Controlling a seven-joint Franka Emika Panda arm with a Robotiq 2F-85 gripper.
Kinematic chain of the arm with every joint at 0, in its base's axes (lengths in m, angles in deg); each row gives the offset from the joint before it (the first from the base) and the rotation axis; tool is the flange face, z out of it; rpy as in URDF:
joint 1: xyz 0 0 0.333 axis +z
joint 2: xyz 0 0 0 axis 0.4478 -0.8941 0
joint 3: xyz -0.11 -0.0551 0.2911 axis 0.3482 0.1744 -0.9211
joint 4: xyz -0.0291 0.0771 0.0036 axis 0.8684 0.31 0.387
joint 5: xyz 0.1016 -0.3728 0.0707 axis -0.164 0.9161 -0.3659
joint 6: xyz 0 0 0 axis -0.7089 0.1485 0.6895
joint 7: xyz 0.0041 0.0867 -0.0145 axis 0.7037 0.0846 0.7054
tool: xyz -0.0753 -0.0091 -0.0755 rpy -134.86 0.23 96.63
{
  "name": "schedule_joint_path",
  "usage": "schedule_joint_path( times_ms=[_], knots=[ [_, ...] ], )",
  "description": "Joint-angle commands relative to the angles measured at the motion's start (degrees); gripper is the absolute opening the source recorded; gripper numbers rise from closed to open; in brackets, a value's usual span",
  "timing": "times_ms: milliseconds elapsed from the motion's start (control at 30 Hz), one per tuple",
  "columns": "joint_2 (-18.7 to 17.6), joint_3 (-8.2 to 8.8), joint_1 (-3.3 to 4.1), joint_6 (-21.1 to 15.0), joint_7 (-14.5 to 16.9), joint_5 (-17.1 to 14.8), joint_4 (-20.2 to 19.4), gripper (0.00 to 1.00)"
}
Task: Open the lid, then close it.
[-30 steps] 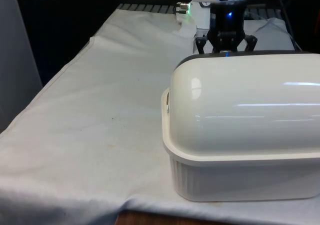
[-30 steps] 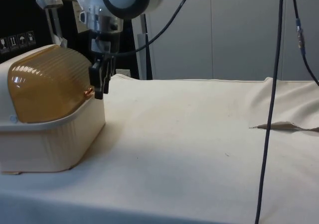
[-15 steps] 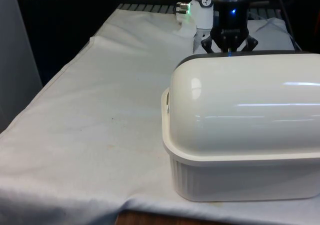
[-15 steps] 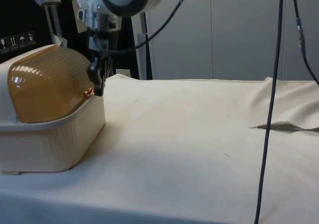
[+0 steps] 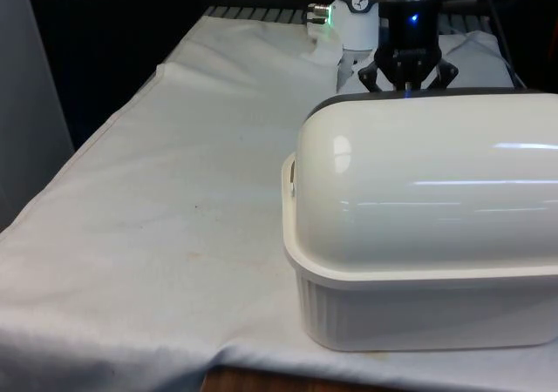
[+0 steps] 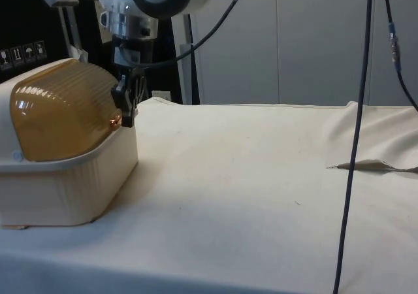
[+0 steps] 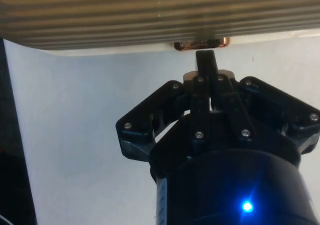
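A cream bread box (image 6: 65, 183) sits on the white cloth (image 6: 261, 176), its ribbed amber lid (image 6: 62, 114) closed. The black gripper (image 7: 206, 65), fingers pressed together and empty, hangs beside the lid's copper handle (image 7: 202, 45), at the box's 3 o'clock in the side view.

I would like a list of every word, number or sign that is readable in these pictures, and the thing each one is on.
No text can be read.
Bread box and its lid: no word, label or number on them.
Small white handling symbols on a dark panel behind the box in the side view: signs are there, but too small to make out.
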Motion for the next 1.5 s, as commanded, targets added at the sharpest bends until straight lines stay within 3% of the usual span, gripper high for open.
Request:
schedule_joint_path(
  times_ms=[0, 133, 667, 1467],
  knots=[
    [-0.06, -0.40, -0.11, 0.40, 0.23, -0.52, 0.23, 0.00],
    [-0.17, -0.46, 0.40, 0.46, -0.63, 0.06, 0.29, 0.00],
    [-0.74, -1.32, 0.11, -0.29, -0.52, -0.34, 0.86, 0.00],
    [-0.52, -0.74, 0.11, 1.32, -0.52, 0.00, 1.43, 0.00]
  ],
)
